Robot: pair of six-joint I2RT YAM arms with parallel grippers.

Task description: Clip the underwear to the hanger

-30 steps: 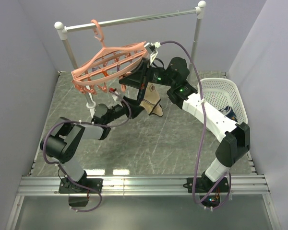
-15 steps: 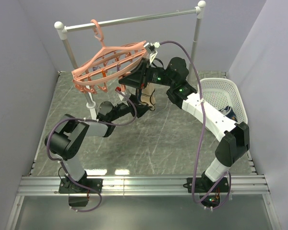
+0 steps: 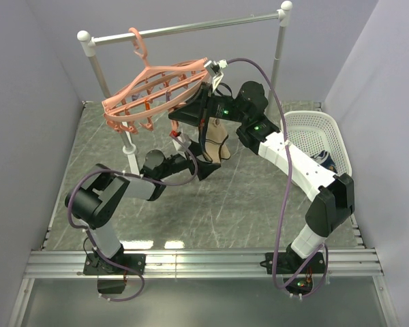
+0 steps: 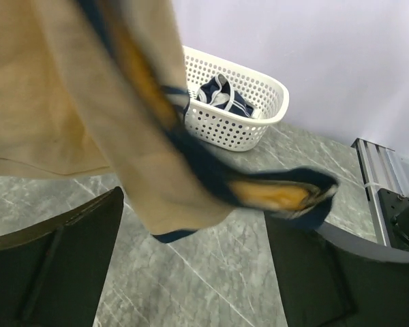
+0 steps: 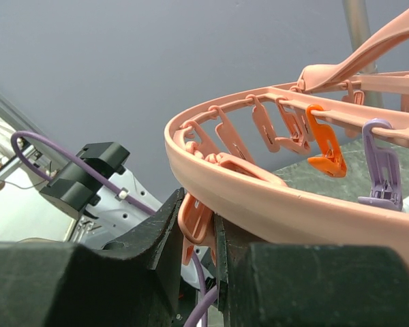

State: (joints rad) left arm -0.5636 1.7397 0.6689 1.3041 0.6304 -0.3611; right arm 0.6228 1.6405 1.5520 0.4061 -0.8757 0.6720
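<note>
The salmon-pink hanger (image 3: 150,92) hangs tilted by its hook from the rack bar. My right gripper (image 3: 193,114) is at its right rim, shut on one pink clip (image 5: 196,221) under the ring (image 5: 293,204). The beige underwear (image 3: 215,144) with navy trim hangs just below that gripper; where its top is attached is hidden. My left gripper (image 3: 206,165) is open below the underwear. In the left wrist view the fabric (image 4: 68,102) hangs above and between the wide-apart fingers (image 4: 54,266), which do not hold it.
The silver-and-white rack (image 3: 191,28) stands at the back. A white basket (image 3: 313,136) with a dark garment (image 4: 221,95) sits at the right. Orange (image 5: 325,146) and purple (image 5: 378,163) clips hang on the ring. Walls close in on both sides.
My left gripper has moved right and down, from beside the underwear to below it. The underwear stays hanging under the right gripper, which has not moved.
</note>
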